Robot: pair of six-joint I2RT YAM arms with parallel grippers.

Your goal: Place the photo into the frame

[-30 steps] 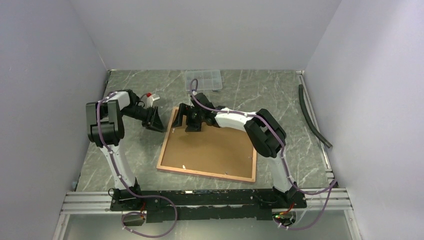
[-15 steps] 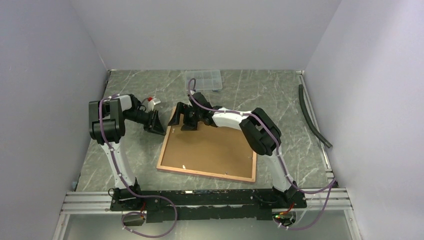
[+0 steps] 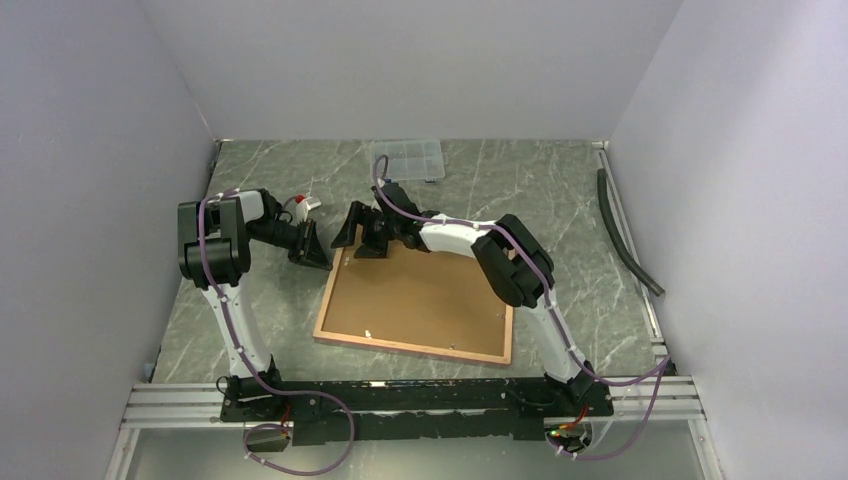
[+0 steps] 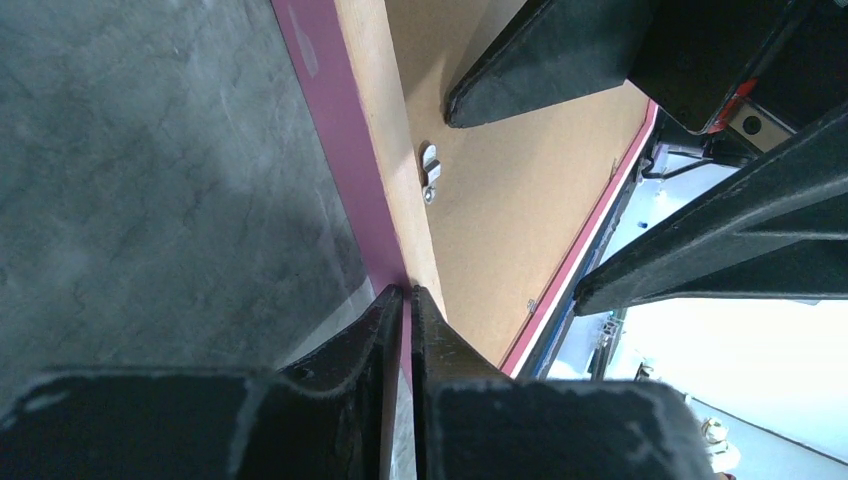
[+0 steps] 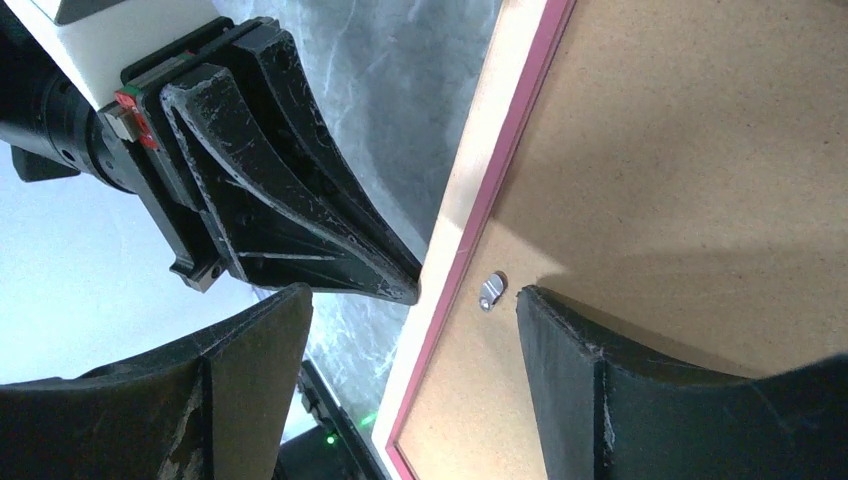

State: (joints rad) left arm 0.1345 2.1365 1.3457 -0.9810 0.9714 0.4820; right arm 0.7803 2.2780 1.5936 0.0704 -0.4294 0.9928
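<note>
The frame [image 3: 420,300] lies back up on the table, its brown backing board framed by a pink rim [image 4: 330,130]. My left gripper [image 3: 318,250] meets the frame's left edge near the far corner, and in the left wrist view its jaws [image 4: 408,292] are shut on the pink rim. My right gripper [image 3: 362,232] hangs open over that same corner: one finger [image 5: 600,390] rests above the backing, the other [image 5: 230,370] hangs outside the edge. A small metal turn clip [image 5: 490,290] sits between them. The photo is not visible in any view.
A clear plastic compartment box [image 3: 405,160] stands at the back of the table behind the right gripper. A black hose [image 3: 625,230] lies along the right wall. Grey walls close in three sides, and a metal rail [image 3: 400,400] runs along the near edge.
The left gripper's jaws have closed onto the frame's left edge. The right gripper has slid left along the frame's far edge to the corner.
</note>
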